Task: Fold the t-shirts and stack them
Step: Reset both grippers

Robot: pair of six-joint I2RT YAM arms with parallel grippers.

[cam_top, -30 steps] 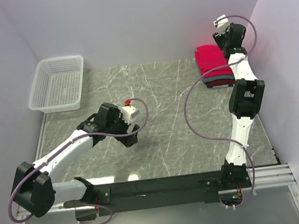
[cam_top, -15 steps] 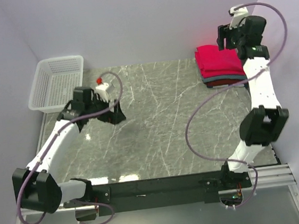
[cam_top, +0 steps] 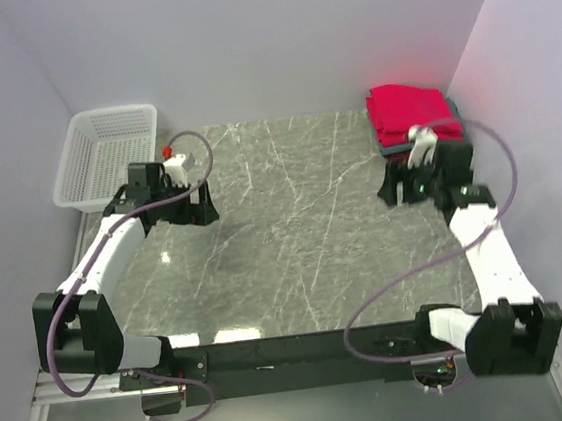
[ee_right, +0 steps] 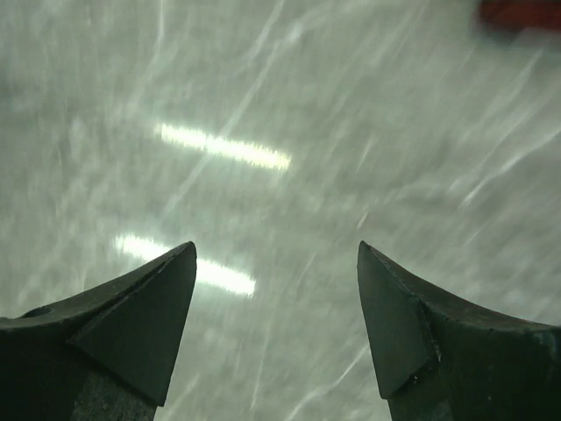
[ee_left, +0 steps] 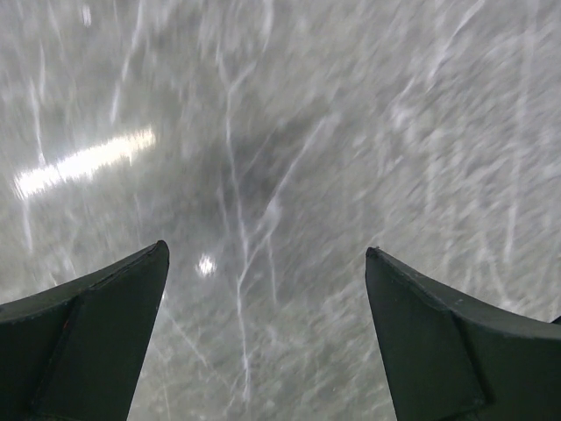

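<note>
A stack of folded t-shirts (cam_top: 408,114), bright crimson on top with grey and dark red layers under it, lies at the table's far right corner. A red edge of it shows at the top right of the right wrist view (ee_right: 519,12). My right gripper (cam_top: 399,188) is open and empty, well above the table just in front of the stack. My left gripper (cam_top: 201,205) is open and empty over the bare marble at the left, in front of the basket. Both wrist views show only blurred marble between the spread fingers (ee_left: 105,333) (ee_right: 131,324).
A white plastic lattice basket (cam_top: 107,158) stands at the far left corner; nothing shows inside it. The grey marble table (cam_top: 293,229) is walled at the back and both sides. A black rail runs along the near edge.
My right arm has swung back from above the stack to well above the table in front of it. My left arm has pulled back left and away, toward the basket.
</note>
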